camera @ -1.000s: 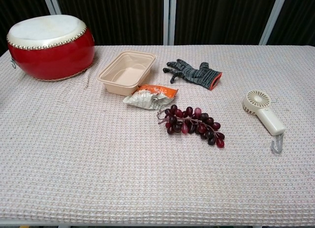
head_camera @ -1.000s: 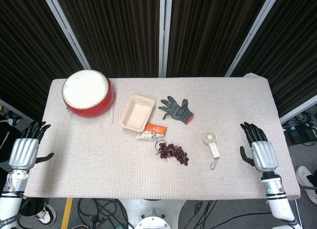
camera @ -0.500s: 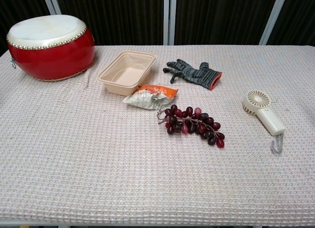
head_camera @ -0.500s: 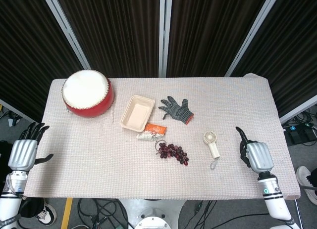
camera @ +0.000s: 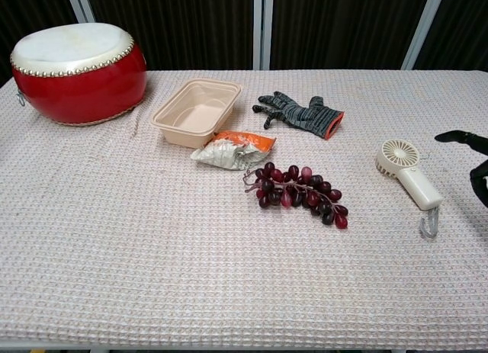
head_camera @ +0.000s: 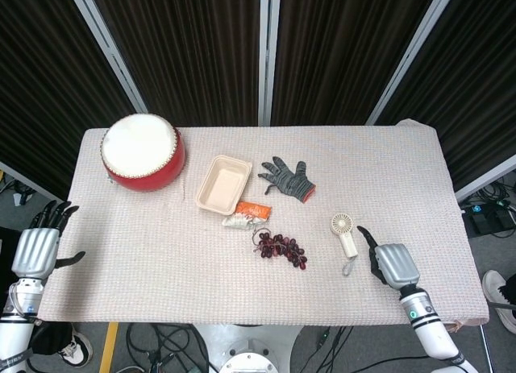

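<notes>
Setting: a tabletop (head_camera: pixel 161 260) under a pale waffle-weave cloth stood in front of dark pleated curtains with light metal posts.
Right robot hand: the right robot hand (head_camera: pixel 389 265) hung over the near right part of the cloth, just beside the handheld fan; its grey back faced up, dark fingers (head_camera: pixel 364 234) reached toward the fan, and it held nothing. Whether the remaining fingers were spread or curled could not be told.
Left robot hand: the left robot hand (head_camera: pixel 37 249) hovered off the near left edge, fingers apart, empty, well apart from every object.
Progress: judged from how things lay, the work was at its start: the reach for the fan was under way, the fan lay untouched, and the grasp was not yet made.
Handheld fan: the handheld fan (camera: pixel 409 174), cream plastic with a round grilled head, a straight handle and a grey wrist loop, lay flat at the right of the cloth.
Grapes: a bunch of grapes (camera: pixel 300 194), dark glossy beads, probably artificial, lay near the middle.
Snack packet: a crumpled foil packet (camera: pixel 232 149), orange and silver, lay just beyond them, touching the tray.
Tray: a beige rectangular tray (camera: pixel 196 111) with rounded corners stood empty.
Glove: a grey knitted glove (camera: pixel 300 113) with an orange cuff lay flat.
Drum: a red drum (camera: pixel 76 71) with a pale skin and studded rim stood at the far left.
</notes>
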Tool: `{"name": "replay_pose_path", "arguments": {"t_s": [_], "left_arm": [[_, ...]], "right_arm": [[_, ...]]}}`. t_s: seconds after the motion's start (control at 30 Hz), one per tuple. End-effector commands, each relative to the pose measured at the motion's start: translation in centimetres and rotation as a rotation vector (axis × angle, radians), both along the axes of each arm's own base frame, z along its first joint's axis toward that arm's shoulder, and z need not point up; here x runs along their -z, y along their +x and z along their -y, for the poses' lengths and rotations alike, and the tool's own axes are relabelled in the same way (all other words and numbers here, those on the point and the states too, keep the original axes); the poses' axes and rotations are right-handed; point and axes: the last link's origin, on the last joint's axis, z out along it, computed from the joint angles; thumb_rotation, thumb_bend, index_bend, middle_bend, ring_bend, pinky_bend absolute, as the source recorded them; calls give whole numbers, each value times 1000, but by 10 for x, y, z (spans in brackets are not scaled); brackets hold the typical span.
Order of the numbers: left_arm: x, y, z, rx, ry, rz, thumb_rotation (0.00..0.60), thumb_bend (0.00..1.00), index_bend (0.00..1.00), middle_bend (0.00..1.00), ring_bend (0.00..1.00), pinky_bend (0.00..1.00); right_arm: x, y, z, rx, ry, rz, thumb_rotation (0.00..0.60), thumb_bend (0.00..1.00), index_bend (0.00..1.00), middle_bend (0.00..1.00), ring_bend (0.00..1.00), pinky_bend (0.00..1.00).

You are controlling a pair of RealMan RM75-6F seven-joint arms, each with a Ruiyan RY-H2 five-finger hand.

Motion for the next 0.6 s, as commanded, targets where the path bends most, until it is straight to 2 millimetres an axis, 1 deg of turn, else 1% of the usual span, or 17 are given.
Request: {"name": "replay_pose_path", "arguments": {"t_s": [0.03,0.33,0.6], "left_arm": [[0,0,-1,1,0,-1,600,0,145,97,17,186],[-2,-5,-4,-15,1,-2,600,0,146,97,17,186],[-1,-7,-4,-16,-3,1,600,0,146,97,17,186]], "right_arm": [[11,0,0,18,35,-25,600,1000,0,908,812,771],[26,2,4,34,90,-49,600,1000,0,909,812,771],[29,2,3,32,92,-56,600,1000,0,909,812,771]]}}
